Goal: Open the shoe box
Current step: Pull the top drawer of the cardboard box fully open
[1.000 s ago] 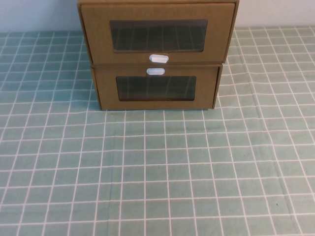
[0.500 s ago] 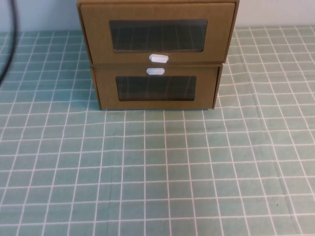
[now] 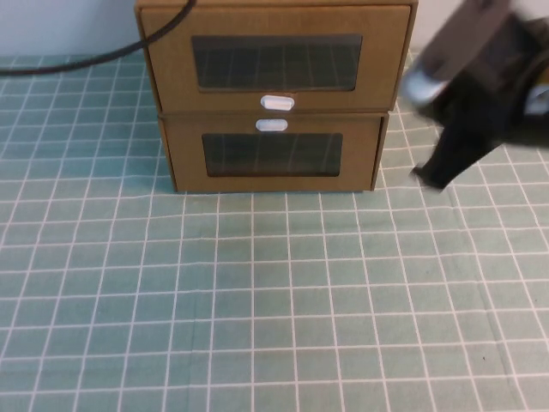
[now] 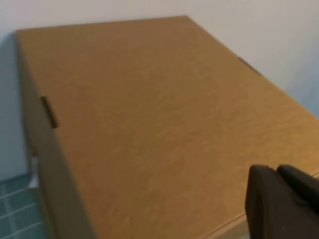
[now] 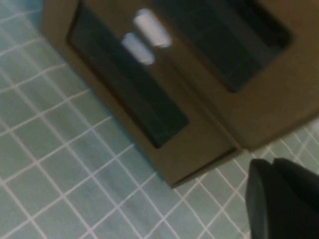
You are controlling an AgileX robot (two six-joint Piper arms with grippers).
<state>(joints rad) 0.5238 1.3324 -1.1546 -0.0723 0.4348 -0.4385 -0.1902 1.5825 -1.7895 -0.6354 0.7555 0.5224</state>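
Sweeping in since 0.5 s ago, the right arm now fills the 2 o'clock part of the high view, where only checked cloth showed, and the black cable [image 3: 86, 62] has swung from the 9 o'clock edge up across the 11 o'clock corner of the upper box. Both boxes sit as they did.

2 cardboard drawer-style shoe boxes are stacked at 12 o'clock on the green checked tablecloth [image 3: 274, 300]: the upper shoe box [image 3: 274, 60] rests on the lower shoe box [image 3: 273, 154], each with a dark window and both drawers flush and closed. The upper pull tab [image 3: 277, 103] and lower pull tab [image 3: 271, 125] lie almost touching, one just above the other.

The right gripper [image 3: 436, 174] is blurred with motion, off the 3 o'clock side of the lower box and clear of it, its jaws pressed together on nothing. The left gripper [image 4: 277, 174] hangs over the upper box's plain top panel [image 4: 149, 114]; whether it is apart or together I cannot tell.

Opening has not begun. To do it well, the right gripper likely needs to come round to the front face, spread its jaws and take only 1 tab, since the 2 sit so close. Pulling straight toward 6 o'clock should keep the drawer from binding, and the left gripper pressing on the top panel would probably stop the light stack sliding along
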